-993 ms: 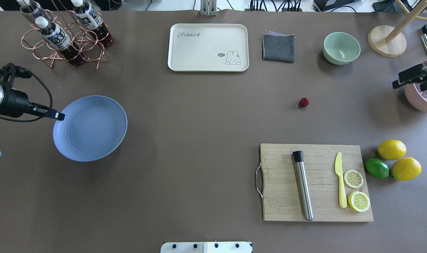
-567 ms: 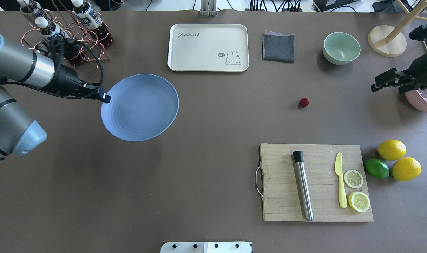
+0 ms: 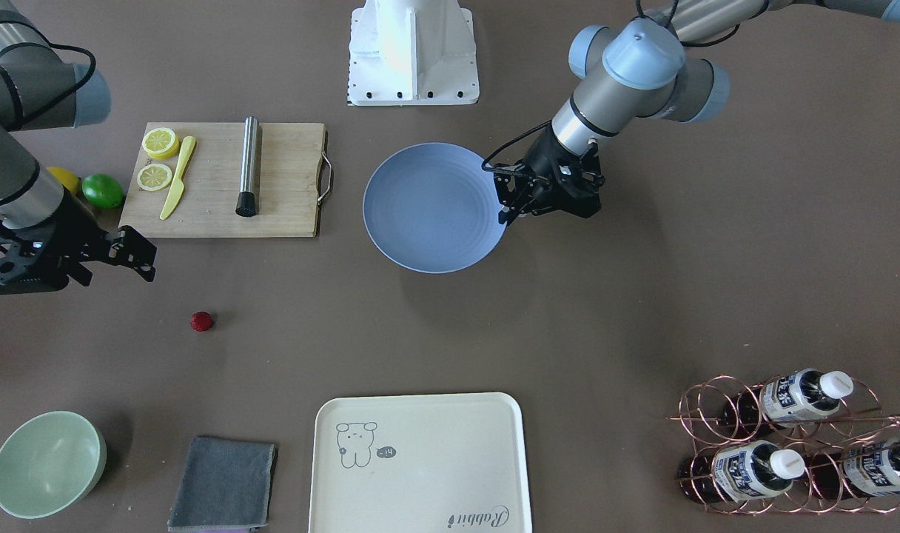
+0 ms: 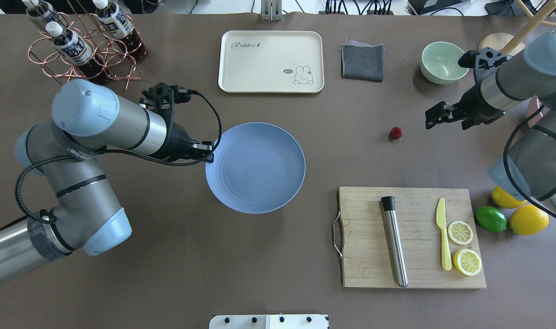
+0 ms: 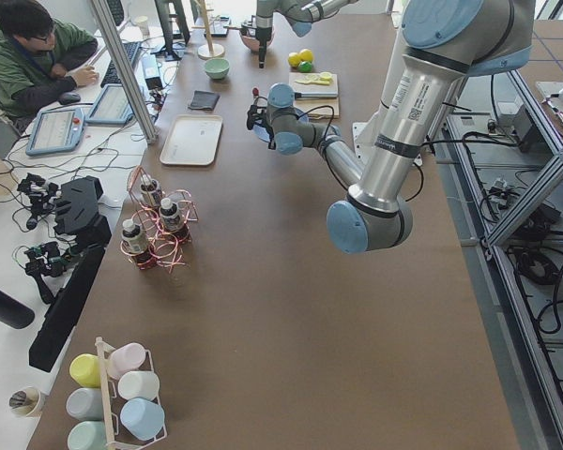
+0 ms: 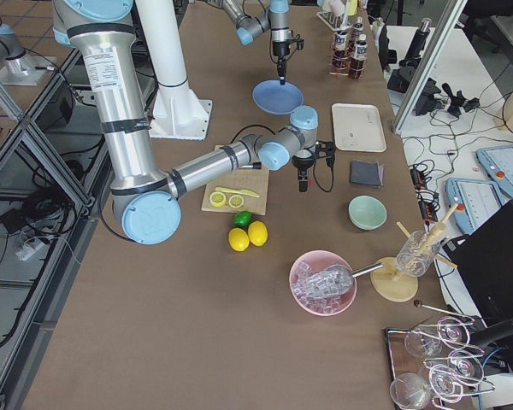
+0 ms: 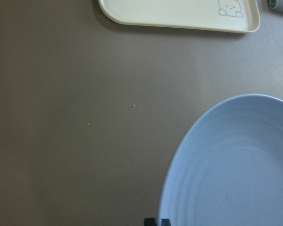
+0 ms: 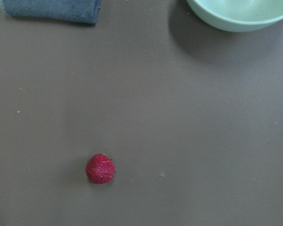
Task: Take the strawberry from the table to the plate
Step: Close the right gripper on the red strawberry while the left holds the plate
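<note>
A broad table (image 4: 168, 274) under a matte grey-brown covering fills most of the space. Along one long side runs a white work surface (image 5: 0, 253) strewn with black cables, with a tablet (image 5: 54, 129) lying on it (a person in a green top (image 5: 28, 52) sits there, leaning over the desk). A slanted aluminium post (image 5: 125, 70) rises between the two. On the opposite side, silver frame struts (image 6: 36, 135) stand over grey shelving, where a bundle of dark cables (image 6: 30, 218) trails. The light is even and soft, and shadows on the table are faint.
</note>
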You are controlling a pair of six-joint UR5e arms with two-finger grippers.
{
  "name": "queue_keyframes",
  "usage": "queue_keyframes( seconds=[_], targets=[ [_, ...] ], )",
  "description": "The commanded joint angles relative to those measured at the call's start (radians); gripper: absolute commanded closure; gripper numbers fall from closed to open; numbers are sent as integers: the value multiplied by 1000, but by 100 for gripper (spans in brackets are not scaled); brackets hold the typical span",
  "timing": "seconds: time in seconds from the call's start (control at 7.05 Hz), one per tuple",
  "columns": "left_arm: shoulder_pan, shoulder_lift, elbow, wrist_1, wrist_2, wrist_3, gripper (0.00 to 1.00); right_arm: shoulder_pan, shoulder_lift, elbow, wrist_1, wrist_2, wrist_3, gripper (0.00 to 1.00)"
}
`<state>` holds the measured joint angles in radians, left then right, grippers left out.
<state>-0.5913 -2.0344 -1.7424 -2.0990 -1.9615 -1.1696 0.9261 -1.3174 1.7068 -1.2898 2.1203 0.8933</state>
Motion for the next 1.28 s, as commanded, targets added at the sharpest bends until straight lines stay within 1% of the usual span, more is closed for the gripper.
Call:
queue_keyframes(
  seconds=[0.0,0.14,0.28,0.43,0.71,0.85,0.99,1.13],
  targets=[
    [80,-18,9,7,105,-5,100,-64,75,-96,9,-43,64,0],
    [90,-17,26,5,111,-5,100,-78,78,-105,9,-55,67,0],
    [135,-17,49,-1,178,-5,100,-87,82,-116,9,-56,67,0],
    [169,-17,63,-7,211,-5,100,-89,84,-119,9,-56,67,0],
    [202,-6,61,-9,240,-7,100,-89,96,-122,7,-56,67,0],
    [208,-6,60,-9,240,-7,100,-89,116,-143,7,-56,76,0],
    [208,-4,58,-9,240,-7,100,-87,160,-192,7,-56,87,0],
    [208,-4,55,-9,240,-7,100,-87,176,-212,9,-59,96,0]
  ],
)
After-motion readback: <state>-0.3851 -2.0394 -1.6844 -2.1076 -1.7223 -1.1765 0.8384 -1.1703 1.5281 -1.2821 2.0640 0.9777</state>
